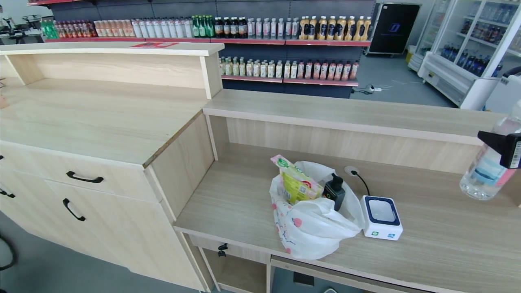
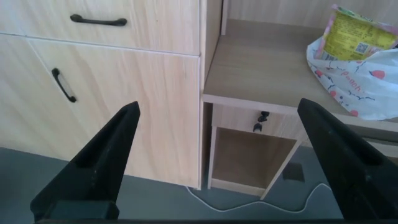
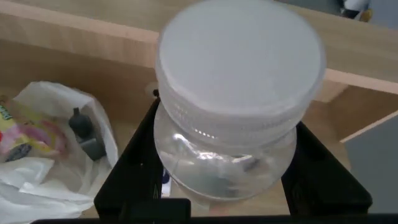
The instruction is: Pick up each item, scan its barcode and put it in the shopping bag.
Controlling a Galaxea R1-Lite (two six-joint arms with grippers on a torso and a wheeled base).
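My right gripper (image 1: 506, 148) is shut on a clear water bottle (image 1: 490, 162) with a white cap (image 3: 239, 56), held above the right end of the lower counter. The white shopping bag (image 1: 309, 221) stands on that counter, holding a yellow-green snack pouch (image 1: 295, 183) and a black pump bottle (image 1: 334, 190). The white barcode scanner (image 1: 381, 217) sits just right of the bag. The bag (image 3: 50, 180) and pump bottle (image 3: 87, 134) lie left of the held bottle in the right wrist view. My left gripper (image 2: 217, 162) hangs open low beside the cabinet, with the bag (image 2: 357, 74) off to one side.
A taller wooden counter (image 1: 93, 118) with drawers stands to the left. A raised ledge (image 1: 346, 112) runs behind the lower counter. A cable (image 1: 360, 179) leads from a grommet to the scanner. Shelves of drinks and fridges line the back.
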